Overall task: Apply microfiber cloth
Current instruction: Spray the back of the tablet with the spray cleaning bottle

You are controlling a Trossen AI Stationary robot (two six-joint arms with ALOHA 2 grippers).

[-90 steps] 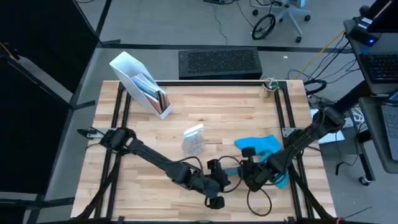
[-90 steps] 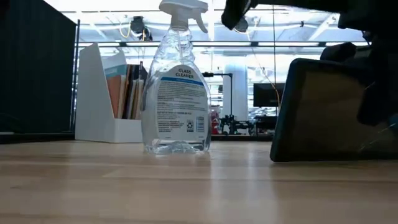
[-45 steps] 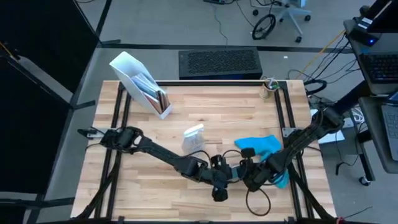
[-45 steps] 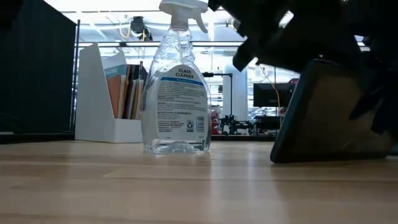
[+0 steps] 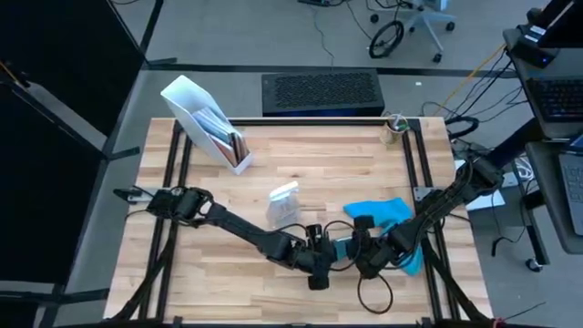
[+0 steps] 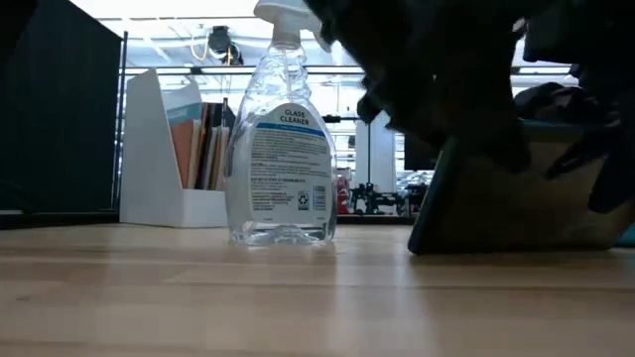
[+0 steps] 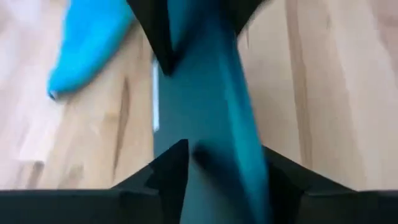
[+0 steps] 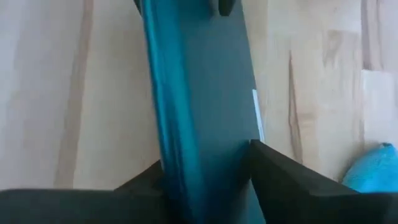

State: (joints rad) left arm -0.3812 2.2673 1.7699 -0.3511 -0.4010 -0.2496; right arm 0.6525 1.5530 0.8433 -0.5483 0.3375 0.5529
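Observation:
A dark grey tablet [image 6: 516, 198] stands tilted on its lower long edge on the table, right of the middle and toward the near side [image 5: 340, 247]. My left gripper [image 5: 321, 259] is at its left end and my right gripper [image 5: 361, 254] at its right end, each shut on it. The sky-blue microfiber cloth [image 5: 381, 212] lies crumpled on the wood just beyond the tablet, and no gripper touches it. It also shows in the left wrist view [image 7: 87, 43] and the right wrist view [image 8: 373, 171]. My left gripper [image 7: 224, 155] has the tablet's left short end [image 7: 211, 124] pinched between its two fingers, one on each face. The fingers come from the table's left, along the tablet. The tablet stands tilted on edge. My right gripper [image 8: 208, 165] pinches the opposite short end [image 8: 205, 124] between its two fingers, one on each face. It comes from the table's right, along the tablet. The lower edge [image 6: 496, 250] rests on the table.
A clear glass-cleaner spray bottle [image 5: 283, 204] stands left of the cloth, also seen in the low view [image 6: 281, 129]. A white file holder [image 5: 205, 123] with books stands at the far left. A black cable loop [image 5: 378, 292] lies near the front edge.
My left gripper has moved toward the table's right and far side, up to the tablet's left end. In the low view it now stands in front of the tablet's top left corner, and the tablet's lower left corner has slid a little toward the left.

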